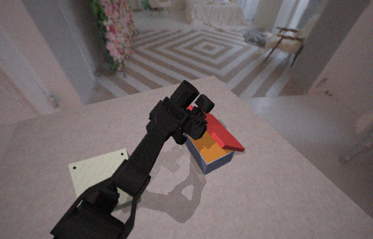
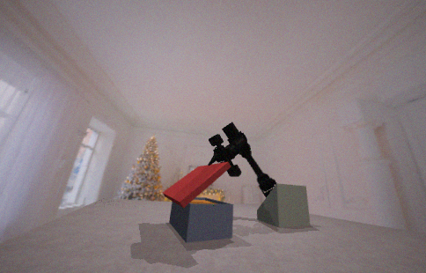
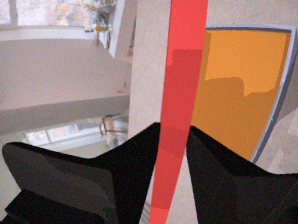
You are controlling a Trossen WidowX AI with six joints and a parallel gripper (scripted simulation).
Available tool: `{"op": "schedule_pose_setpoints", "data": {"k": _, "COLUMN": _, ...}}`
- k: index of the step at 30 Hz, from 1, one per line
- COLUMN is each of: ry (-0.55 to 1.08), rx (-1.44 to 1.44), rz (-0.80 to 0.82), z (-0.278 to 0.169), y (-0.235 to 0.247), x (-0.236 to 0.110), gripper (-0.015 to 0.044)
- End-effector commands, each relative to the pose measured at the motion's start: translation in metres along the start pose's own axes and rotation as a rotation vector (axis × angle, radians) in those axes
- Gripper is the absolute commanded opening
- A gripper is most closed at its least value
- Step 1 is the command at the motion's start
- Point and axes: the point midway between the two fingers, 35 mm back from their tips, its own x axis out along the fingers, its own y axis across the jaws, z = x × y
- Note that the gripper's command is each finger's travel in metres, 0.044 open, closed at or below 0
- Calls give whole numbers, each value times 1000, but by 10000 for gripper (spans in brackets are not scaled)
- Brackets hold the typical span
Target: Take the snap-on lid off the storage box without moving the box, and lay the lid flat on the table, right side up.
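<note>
The red lid (image 1: pixel 225 136) (image 2: pixel 195 182) (image 3: pixel 182 75) is off the near part of the box and steeply tilted. Its raised edge is at my gripper, and its low edge is at the box's right side in the top view. Whether that low edge touches the rim cannot be told. The blue-grey storage box (image 1: pixel 219 164) (image 2: pixel 210 221) (image 3: pixel 250 27) stands upright on the table, its orange inside partly showing. My gripper (image 1: pixel 198 116) (image 2: pixel 222 166) (image 3: pixel 173 130) is shut on the lid's raised edge, above the box, with one finger on each side. In the top view the arm hides part of the box and lid.
A pale green block (image 1: pixel 98 169) (image 2: pixel 294 204) with a sloped side stands on the table (image 1: pixel 267 193) (image 2: pixel 81 238), partly behind the arm in the top view. The table's right edge runs beyond the lid's side of the box.
</note>
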Motion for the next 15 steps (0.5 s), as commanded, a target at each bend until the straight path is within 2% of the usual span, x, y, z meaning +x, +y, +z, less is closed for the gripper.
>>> {"op": "schedule_pose_setpoints", "data": {"k": 1, "ry": -2, "rx": 13, "rz": 13, "z": 1, "y": 9, "x": -6, "gripper": 0}}
{"op": "schedule_pose_setpoints", "data": {"k": 15, "ry": -2, "rx": 13, "rz": 13, "z": 1, "y": 23, "x": -18, "gripper": 0}}
